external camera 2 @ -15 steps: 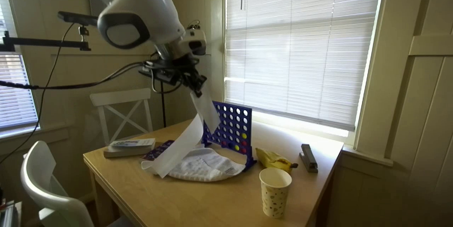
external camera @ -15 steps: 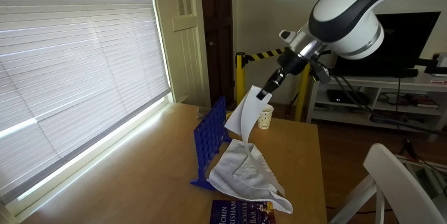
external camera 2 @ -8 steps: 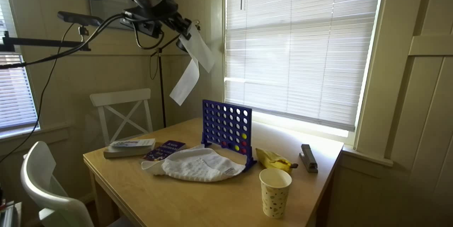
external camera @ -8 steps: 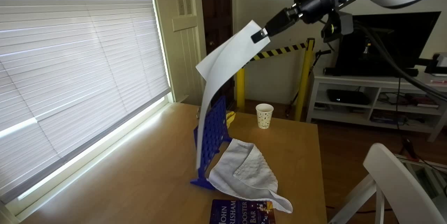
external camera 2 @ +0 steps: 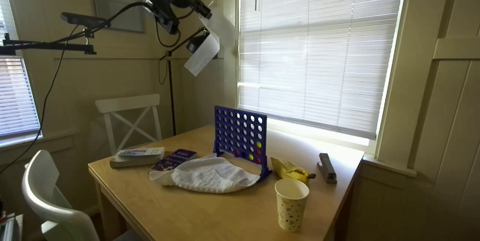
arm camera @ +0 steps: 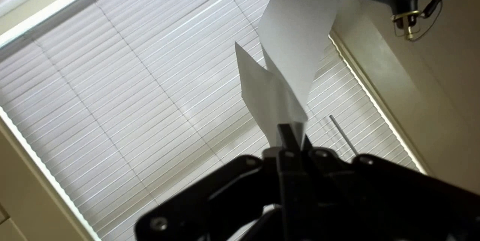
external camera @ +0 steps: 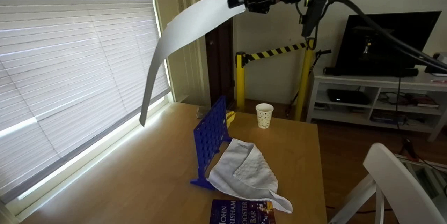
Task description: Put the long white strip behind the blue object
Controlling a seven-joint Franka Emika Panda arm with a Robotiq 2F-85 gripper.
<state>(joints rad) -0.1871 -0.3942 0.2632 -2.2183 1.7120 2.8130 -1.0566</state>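
My gripper (external camera: 236, 2) is shut on one end of the long white strip (external camera: 192, 25), high above the table. In an exterior view the strip arcs away from the fingers toward the window and its free end hangs down. It also shows in an exterior view (external camera 2: 203, 54), folded over with one part pale against the wall. In the wrist view the strip (arm camera: 303, 27) rises from between the fingertips of the gripper (arm camera: 297, 132). The blue object, an upright rack with round holes (external camera: 209, 129), stands on the table below the strip, also in an exterior view (external camera 2: 265, 139).
A white cloth (external camera: 244, 175) lies against the rack's near side, beside a dark book (external camera: 241, 211). A paper cup (external camera: 264, 116), a yellow banana-like item (external camera 2: 290, 169), a stapler (external camera 2: 327, 167) and stacked books (external camera 2: 137, 158) are on the table. Window blinds (external camera: 77, 60) border the table.
My gripper has risen with the strip and tilted toward level. The strip has lifted off the cloth and swung past the rack toward the window. The rack and cloth have not moved.
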